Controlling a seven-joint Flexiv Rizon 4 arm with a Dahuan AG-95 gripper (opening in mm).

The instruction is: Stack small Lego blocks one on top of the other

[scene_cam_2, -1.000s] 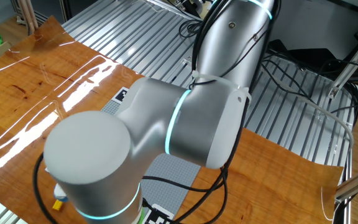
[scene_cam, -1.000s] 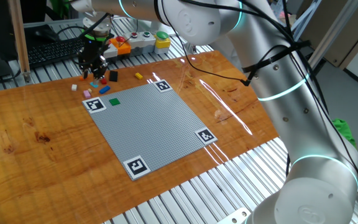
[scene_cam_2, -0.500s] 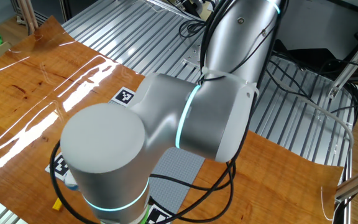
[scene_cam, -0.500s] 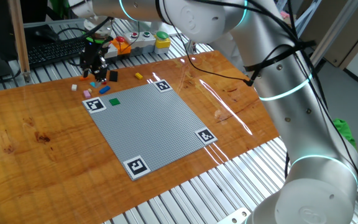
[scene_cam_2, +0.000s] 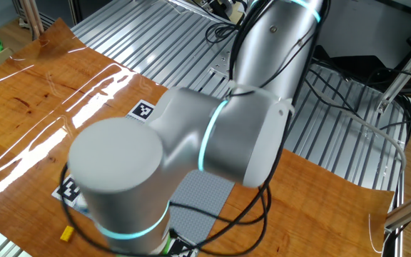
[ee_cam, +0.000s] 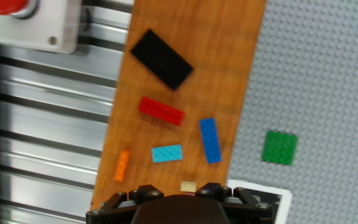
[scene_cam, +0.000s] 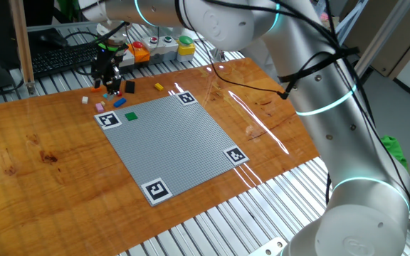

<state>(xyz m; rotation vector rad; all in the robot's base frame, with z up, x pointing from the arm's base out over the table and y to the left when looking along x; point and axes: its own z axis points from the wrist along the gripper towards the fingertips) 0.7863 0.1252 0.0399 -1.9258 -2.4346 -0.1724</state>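
Several small Lego blocks lie on the wooden table beside the grey baseplate [scene_cam: 173, 139]. In the hand view I see a black block [ee_cam: 161, 59], a red block [ee_cam: 161, 111], a blue block [ee_cam: 210, 140], a light blue block [ee_cam: 167, 153], an orange block [ee_cam: 122, 165] and a tiny cream block [ee_cam: 188, 186]. A green block [ee_cam: 279, 148] sits on the baseplate. None is stacked on another. My gripper [scene_cam: 107, 73] hovers above the loose blocks, and in the hand view the gripper [ee_cam: 180, 194] is open, holding nothing. A yellow block [scene_cam: 159, 87] lies apart to the right.
A box of push buttons [scene_cam: 164, 44] and a keyboard [scene_cam: 62, 58] lie behind the blocks on the metal slats. A red button on its white box [ee_cam: 30, 28] shows top left in the hand view. A wooden post [scene_cam: 21, 43] stands at the left.
The gripper has stayed above the loose blocks and its jaws have widened. The blocks on the table have stayed where they were.
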